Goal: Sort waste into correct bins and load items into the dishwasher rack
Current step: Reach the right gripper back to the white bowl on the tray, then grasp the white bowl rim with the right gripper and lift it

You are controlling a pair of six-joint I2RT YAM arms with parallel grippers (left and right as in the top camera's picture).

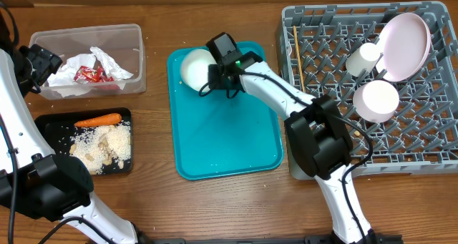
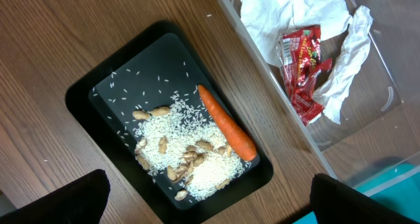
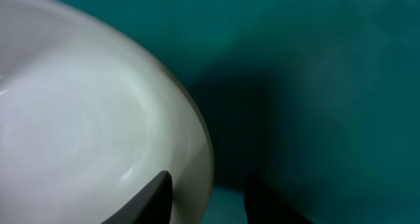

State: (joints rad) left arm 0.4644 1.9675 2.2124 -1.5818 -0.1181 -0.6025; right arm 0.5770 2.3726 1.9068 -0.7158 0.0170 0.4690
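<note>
Looking down from overhead, I'd say most of the job is done. The clear tub (image 1: 136, 36) holds the crumpled napkins (image 1: 107, 61) and the red wrapper (image 1: 91, 74). The black tray (image 1: 43, 122) just in front of it carries the carrot (image 1: 98, 119) with the rice and nuts (image 1: 104, 145). In the grey rack (image 1: 322, 29) the pink plate (image 1: 404, 45) leans in the far corner, the cup (image 1: 363, 58) and the racked bowl (image 1: 377, 101) stand beside it, and the wooden stick (image 1: 298, 58) lies along the left side. What's left, as I judge it, is the last bowl (image 1: 195, 66), in a far corner of the teal tray (image 1: 229, 144), with the right gripper (image 1: 215, 71) at its edge. The left gripper (image 1: 39, 64) hangs by the tub's end, well clear.

From the left wrist, its fingers (image 2: 59, 201) show at the bottom corners, spread wide and carrying nothing, above the sorted waste.

From the right wrist, the fingers (image 3: 154, 201) straddle the last bowl's rim, one inside and one over the teal. The jaws look parted, not yet pinching. Nothing else on the tray blocks the lift. The rack's near wall and the crowded far corner are what I'd watch.
</note>
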